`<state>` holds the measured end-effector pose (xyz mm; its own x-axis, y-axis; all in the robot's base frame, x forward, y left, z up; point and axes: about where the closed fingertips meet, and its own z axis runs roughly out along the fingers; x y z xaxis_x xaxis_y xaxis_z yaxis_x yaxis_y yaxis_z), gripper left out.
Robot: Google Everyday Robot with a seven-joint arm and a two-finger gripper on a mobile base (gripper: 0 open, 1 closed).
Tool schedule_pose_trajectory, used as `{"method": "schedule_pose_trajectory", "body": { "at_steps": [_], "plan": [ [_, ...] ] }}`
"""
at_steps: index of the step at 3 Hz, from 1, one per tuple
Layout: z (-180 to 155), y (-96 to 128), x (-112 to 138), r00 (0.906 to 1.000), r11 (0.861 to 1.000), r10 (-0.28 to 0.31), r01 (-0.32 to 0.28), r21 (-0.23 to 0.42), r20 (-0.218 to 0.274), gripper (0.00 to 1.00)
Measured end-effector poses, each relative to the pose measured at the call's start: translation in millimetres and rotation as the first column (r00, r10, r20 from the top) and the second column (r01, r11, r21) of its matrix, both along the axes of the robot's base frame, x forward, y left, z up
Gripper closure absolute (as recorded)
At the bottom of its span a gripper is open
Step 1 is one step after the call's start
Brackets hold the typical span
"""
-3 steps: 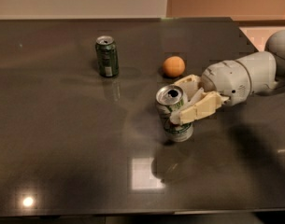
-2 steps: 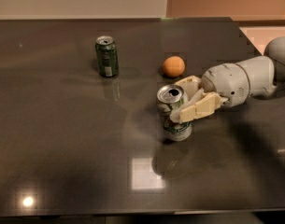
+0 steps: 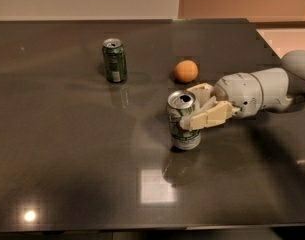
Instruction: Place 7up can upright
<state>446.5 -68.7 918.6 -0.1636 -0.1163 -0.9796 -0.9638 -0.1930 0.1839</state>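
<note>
The 7up can (image 3: 183, 120), silver-white and light green with a silver top, stands upright on the dark table (image 3: 67, 154), right of the middle. My gripper (image 3: 198, 107) reaches in from the right and is shut on the can, with one cream finger (image 3: 209, 116) across its front and the other behind it. The can's base rests on the table.
A darker all-green can (image 3: 114, 60) stands upright at the back left. An orange (image 3: 185, 71) lies just behind the 7up can and the gripper. The table's far right corner (image 3: 252, 29) is near my arm (image 3: 262, 91).
The gripper and the can have barely shifted; the can has straightened from a slight lean to nearly upright with the fingers still around it.
</note>
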Motion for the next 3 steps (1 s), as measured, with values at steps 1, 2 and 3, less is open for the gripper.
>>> {"method": "schedule_pose_trajectory", "body": {
  "at_steps": [1,2,3],
  "plan": [
    [-3.5,2.4,4.3,0.9999,0.999,-0.006,0.005,0.046,0.015,1.0],
    [-8.2,3.5,10.8,0.9996,0.996,-0.013,0.011,0.086,0.025,1.0],
    [-14.1,4.4,16.7,0.9996,0.994,-0.016,0.014,0.106,0.023,0.81]
  ]
}}
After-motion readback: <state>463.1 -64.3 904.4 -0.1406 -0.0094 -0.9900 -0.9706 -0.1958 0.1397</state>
